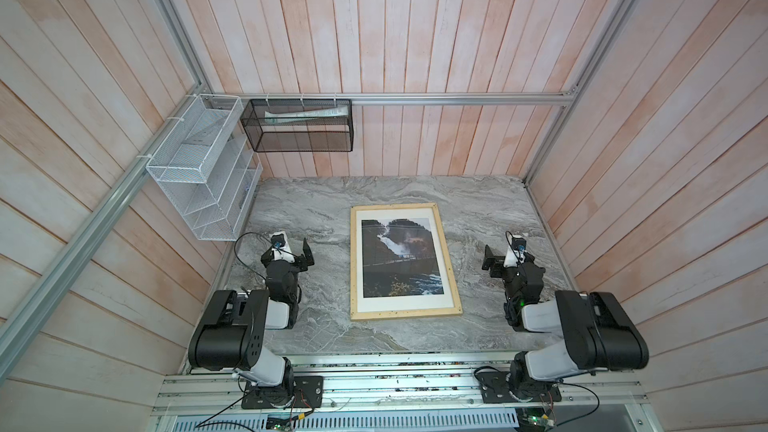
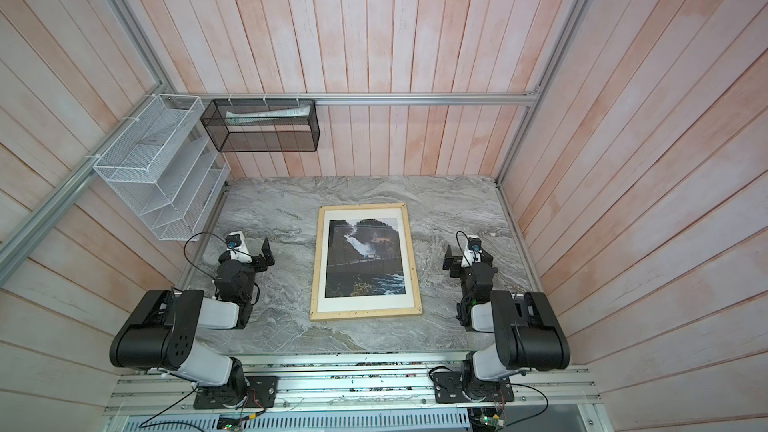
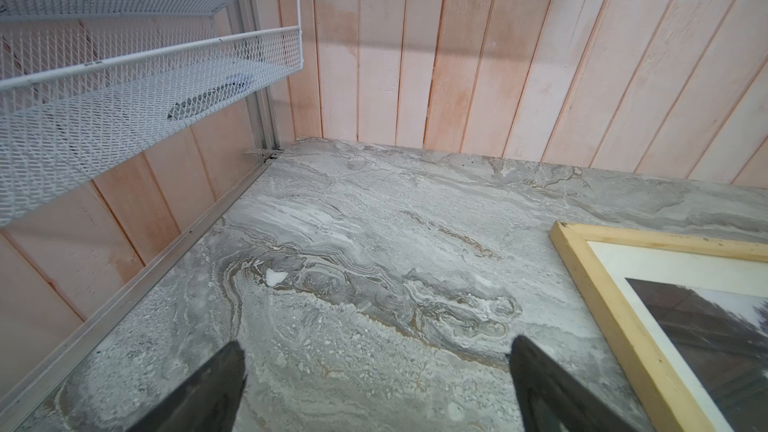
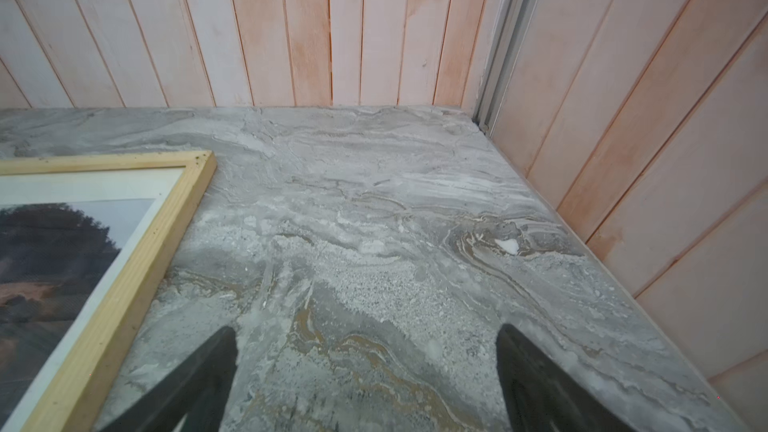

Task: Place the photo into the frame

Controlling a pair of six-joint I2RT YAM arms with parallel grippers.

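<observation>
You had the large rectangular frame of thin pale natural wood (image 1: 354, 263) lying flat in the middle of the grey marbled desk (image 1: 478, 209). The large paper print of a white waterfall among dark hills (image 1: 399, 257) sat inside it, ringed by a broad white border (image 1: 405, 304) on all 4 sides. In both top views the print looked face up and square to the rails, so I judged the insertion done or very nearly so.

The frame's long axis ran from the arm bases toward the far wall, roughly straight. The picture's top, with hills and sky, pointed at the far wall; the dark water at its foot pointed back at the bases.

Your left end effector (image 1: 306, 254) sat low over the desk, well apart from the frame's left rail, jaws spread wide with nothing between them. Your right end effector (image 1: 491, 261) mirrored it beyond the right rail, equally wide and empty. Parked at the 2 sides like that, neither arm could nudge the print, which was probably the reason for the pose.
</observation>
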